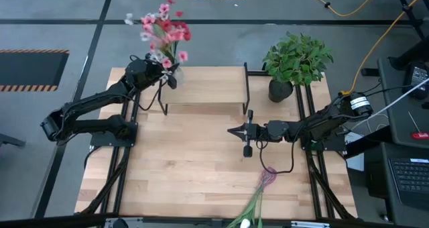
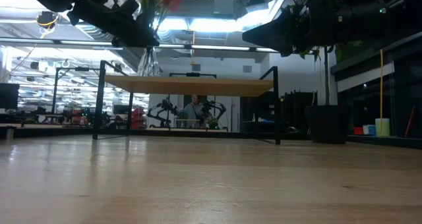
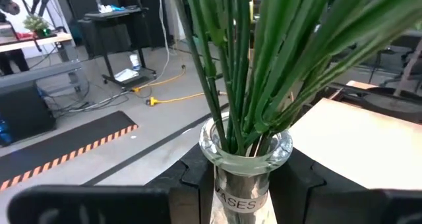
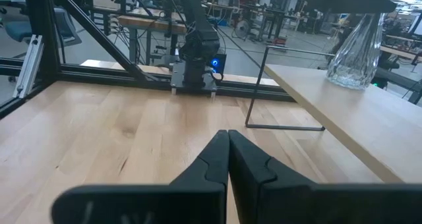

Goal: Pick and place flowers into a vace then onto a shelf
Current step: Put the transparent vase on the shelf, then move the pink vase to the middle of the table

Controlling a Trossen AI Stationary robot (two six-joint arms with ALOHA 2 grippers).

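A clear glass vase (image 4: 358, 50) stands at the left end of the shelf (image 1: 204, 87), with its base on the board as far as the right wrist view shows. The flowers (image 1: 164, 28), green stems with pink, red and white blooms, stand upright in it. My left gripper (image 1: 167, 70) is shut on the vase's neck (image 3: 247, 159). My right gripper (image 1: 231, 131) is shut and empty, hovering above the middle of the table in front of the shelf. A second bunch of flowers (image 1: 258, 200) lies on the table at the near edge. My left gripper pinches the vase's neck (image 3: 245, 178) just under the rim, one finger (image 3: 198, 181) on each side. It comes in about level from the table's left side. The vase is upright, and its base (image 4: 356, 79) seems to rest on the shelf board.
A bushy green plant in a black pot (image 1: 295, 59) stands at the table's far right, beside the shelf's right end. The shelf's black frame legs (image 1: 246, 94) stand on the table (image 1: 188, 161). Black cables run along the right arm.
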